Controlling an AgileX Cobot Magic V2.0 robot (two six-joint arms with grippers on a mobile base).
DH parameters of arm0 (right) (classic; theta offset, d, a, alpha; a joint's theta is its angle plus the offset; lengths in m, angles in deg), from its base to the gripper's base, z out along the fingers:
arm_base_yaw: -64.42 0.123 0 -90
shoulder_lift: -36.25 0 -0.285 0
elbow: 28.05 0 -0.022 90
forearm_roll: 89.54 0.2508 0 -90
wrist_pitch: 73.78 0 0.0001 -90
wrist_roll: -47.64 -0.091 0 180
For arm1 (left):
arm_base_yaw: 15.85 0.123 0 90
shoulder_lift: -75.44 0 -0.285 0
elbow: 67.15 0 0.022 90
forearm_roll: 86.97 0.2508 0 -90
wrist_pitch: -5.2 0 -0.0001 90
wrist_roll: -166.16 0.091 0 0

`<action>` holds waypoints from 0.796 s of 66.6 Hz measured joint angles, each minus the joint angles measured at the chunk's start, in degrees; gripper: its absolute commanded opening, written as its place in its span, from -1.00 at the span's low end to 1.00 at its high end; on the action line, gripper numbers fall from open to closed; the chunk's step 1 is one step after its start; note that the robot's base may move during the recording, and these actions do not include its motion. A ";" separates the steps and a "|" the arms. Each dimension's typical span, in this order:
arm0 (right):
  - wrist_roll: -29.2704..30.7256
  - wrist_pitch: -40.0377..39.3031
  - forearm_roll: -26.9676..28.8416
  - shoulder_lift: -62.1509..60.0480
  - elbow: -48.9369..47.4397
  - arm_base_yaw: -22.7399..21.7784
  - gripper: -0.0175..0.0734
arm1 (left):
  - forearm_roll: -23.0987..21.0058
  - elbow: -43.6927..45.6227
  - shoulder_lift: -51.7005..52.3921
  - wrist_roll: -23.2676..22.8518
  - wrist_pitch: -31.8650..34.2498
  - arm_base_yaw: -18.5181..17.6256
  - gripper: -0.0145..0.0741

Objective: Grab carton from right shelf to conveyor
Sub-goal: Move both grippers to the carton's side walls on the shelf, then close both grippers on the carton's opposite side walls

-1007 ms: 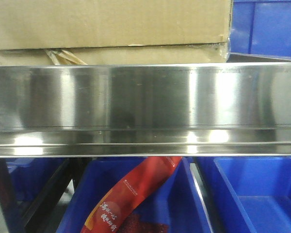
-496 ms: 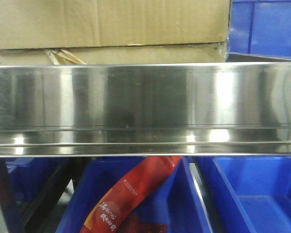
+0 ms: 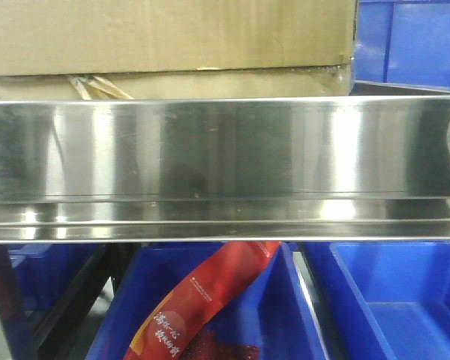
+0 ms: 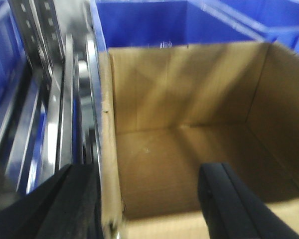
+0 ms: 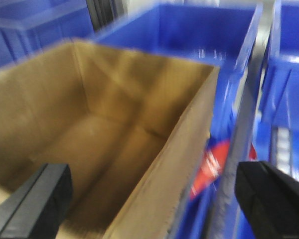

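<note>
Holds left gripper [image 4: 147,169] wide astride one carton [image 4: 189,99] wall, right gripper [image 5: 154,167] wide astride the opposite wall. Shows its open inside from the wrists only; from the front, just its outer face on the shelf [image 3: 225,150].

We see a plain brown corrugated carton [image 3: 172,34], a mirror-bright silver shelf [image 3: 225,157], solid blue bins [image 3: 412,45], a red packet [image 3: 210,289] with pale lettering, and a black left gripper [image 4: 147,199] and right gripper [image 5: 154,199].

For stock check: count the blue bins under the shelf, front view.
3: left bin, partly hidden; middle bin, holding a red packet; right bin. Others may sit out of frame.
</note>
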 measured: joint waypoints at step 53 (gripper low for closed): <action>-9.71 9.80 -9.00 22.17 -17.74 3.12 0.62 | -5.03 11.06 -14.13 0.26 -4.38 7.24 0.13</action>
